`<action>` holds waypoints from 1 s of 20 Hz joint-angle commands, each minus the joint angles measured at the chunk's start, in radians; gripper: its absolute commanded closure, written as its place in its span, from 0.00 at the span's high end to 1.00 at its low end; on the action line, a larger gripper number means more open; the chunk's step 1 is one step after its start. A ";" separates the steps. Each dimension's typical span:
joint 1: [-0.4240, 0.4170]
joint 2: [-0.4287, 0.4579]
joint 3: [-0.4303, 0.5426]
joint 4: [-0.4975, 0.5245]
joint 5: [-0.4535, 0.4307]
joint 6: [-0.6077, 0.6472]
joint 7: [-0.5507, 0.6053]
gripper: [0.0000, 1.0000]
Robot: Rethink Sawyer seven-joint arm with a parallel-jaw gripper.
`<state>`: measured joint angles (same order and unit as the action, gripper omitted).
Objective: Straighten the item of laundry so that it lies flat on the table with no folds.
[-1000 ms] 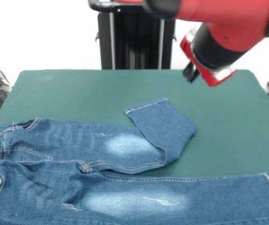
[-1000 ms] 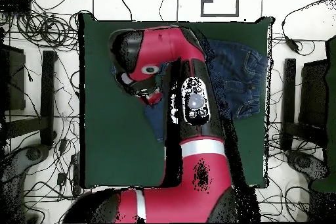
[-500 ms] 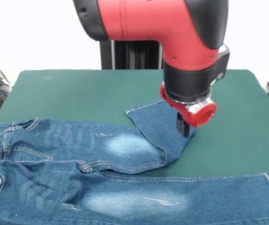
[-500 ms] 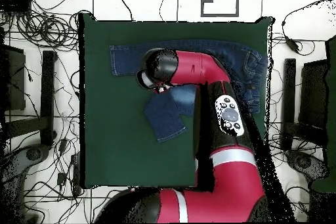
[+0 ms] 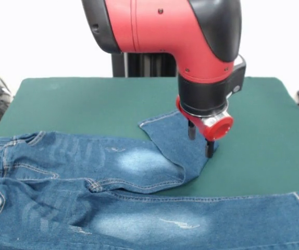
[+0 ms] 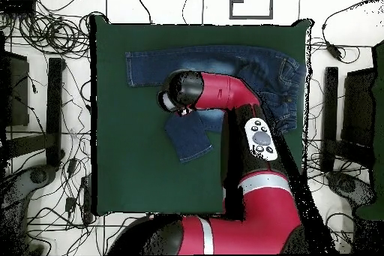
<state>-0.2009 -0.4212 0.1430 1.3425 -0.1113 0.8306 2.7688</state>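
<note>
On the green table (image 5: 87, 99), the jeans (image 5: 87, 182) lie along its front edge, one leg folded back. Our gripper (image 5: 200, 139) hovers spread, empty; we should pinch the hem and drag outward.

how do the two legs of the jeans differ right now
The near leg lies straight and flat across the table; the far leg is folded back on itself, its hem pointing away. The open end effector stands over the far leg's fold, while the near leg is untouched. Both are faded blue denim.
</note>
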 commanded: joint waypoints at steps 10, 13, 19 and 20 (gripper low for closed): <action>0.024 0.045 0.009 0.121 -0.007 -0.047 -0.022 1.00; -0.012 0.032 0.023 0.202 0.047 -0.204 0.073 1.00; 0.059 0.014 -0.095 0.204 0.073 -0.227 0.220 1.00; 0.052 0.014 -0.090 0.207 0.076 -0.232 0.199 1.00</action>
<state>-0.1723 -0.4272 0.0685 1.4163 -0.0893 0.6734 2.7688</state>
